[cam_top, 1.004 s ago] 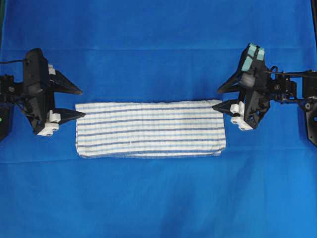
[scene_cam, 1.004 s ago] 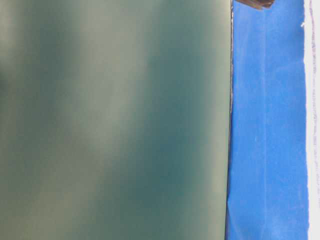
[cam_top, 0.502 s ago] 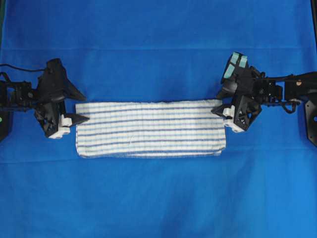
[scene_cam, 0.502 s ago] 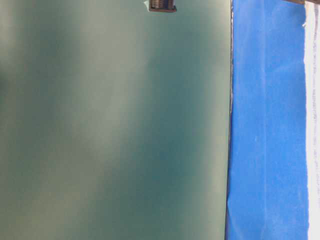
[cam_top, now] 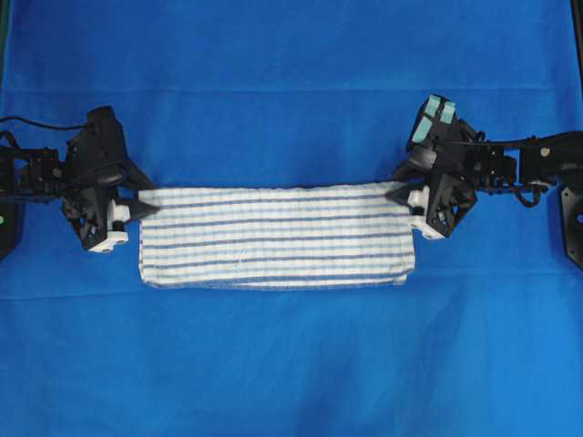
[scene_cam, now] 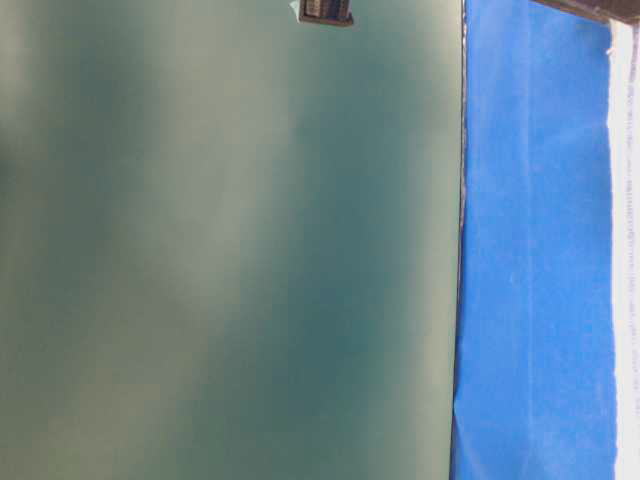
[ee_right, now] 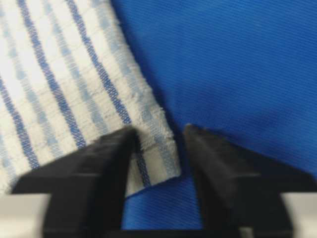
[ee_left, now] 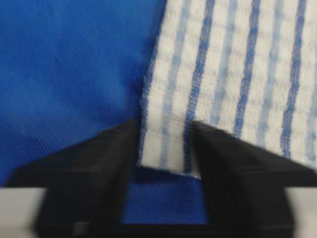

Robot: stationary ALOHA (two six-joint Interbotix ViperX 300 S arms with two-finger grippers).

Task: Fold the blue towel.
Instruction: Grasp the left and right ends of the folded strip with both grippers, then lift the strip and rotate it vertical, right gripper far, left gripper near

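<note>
The blue towel (cam_top: 278, 237), white with dark-blue stripes, lies folded into a long flat band across the middle of the table. My left gripper (cam_top: 153, 198) is at its far-left corner. In the left wrist view that corner (ee_left: 168, 148) fills the narrow gap of the gripper (ee_left: 165, 124) and touches both black fingers. My right gripper (cam_top: 392, 185) is at the far-right corner. The right wrist view shows this corner (ee_right: 153, 148) lying against the left finger of the gripper (ee_right: 159, 129), with bare blue cloth between it and the right finger.
A plain bright-blue covering (cam_top: 291, 364) spreads over the whole table. The table-level view is mostly a blurred grey-green surface (scene_cam: 220, 250), with a strip of blue covering (scene_cam: 530, 250) at the right.
Both grippers have lowered onto the towel's far corners and narrowed their jaws around them. The towel has not moved.
</note>
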